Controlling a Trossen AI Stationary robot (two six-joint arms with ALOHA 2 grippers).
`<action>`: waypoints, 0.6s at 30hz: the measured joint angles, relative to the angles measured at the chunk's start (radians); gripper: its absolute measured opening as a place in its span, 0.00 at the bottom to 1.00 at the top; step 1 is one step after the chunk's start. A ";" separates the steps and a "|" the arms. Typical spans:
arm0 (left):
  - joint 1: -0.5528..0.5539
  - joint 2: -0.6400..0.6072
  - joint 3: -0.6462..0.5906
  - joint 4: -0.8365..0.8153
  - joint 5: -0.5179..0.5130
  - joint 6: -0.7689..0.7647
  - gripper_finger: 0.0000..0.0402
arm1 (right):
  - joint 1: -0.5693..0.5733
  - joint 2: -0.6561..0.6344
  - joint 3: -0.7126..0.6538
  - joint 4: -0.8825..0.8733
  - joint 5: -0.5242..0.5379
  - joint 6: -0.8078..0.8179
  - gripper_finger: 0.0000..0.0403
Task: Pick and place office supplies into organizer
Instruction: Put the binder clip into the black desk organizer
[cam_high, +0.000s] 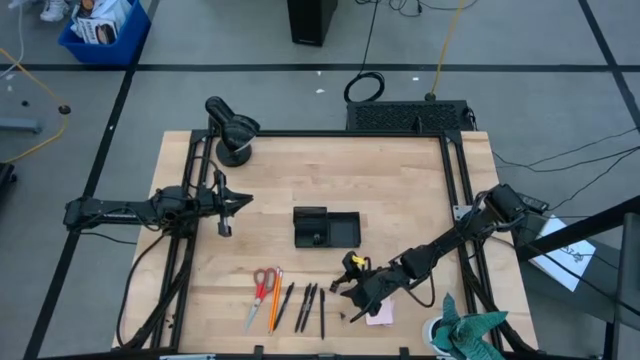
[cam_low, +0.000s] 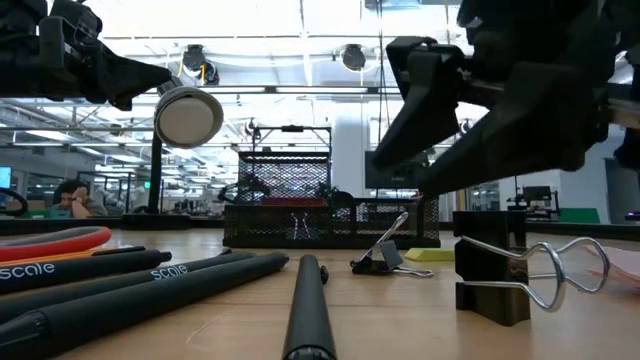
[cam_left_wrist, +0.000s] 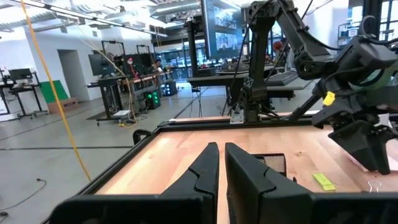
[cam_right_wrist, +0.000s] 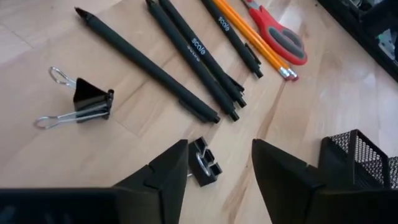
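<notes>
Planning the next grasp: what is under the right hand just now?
Under the open right hand a small black binder clip lies on the wooden table, between its fingers. The clip's near end is hidden by them.

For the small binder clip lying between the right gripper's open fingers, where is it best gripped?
Probably across the binder clip's black body, coming straight down from above. It lies flat on the table, already sitting in the gap of the right gripper, and the blocky body offers firmer faces than its thin wire handles.
</notes>
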 joint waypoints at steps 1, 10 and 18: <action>0.000 0.000 0.000 0.000 0.000 0.000 0.09 | 0.000 0.002 -0.001 0.005 0.000 -0.001 0.41; 0.000 0.000 0.000 0.000 -0.001 0.000 0.09 | -0.002 0.080 -0.002 0.084 -0.009 -0.055 0.40; 0.000 0.000 0.000 0.000 -0.001 0.004 0.09 | -0.007 0.082 -0.002 0.089 0.027 -0.045 0.34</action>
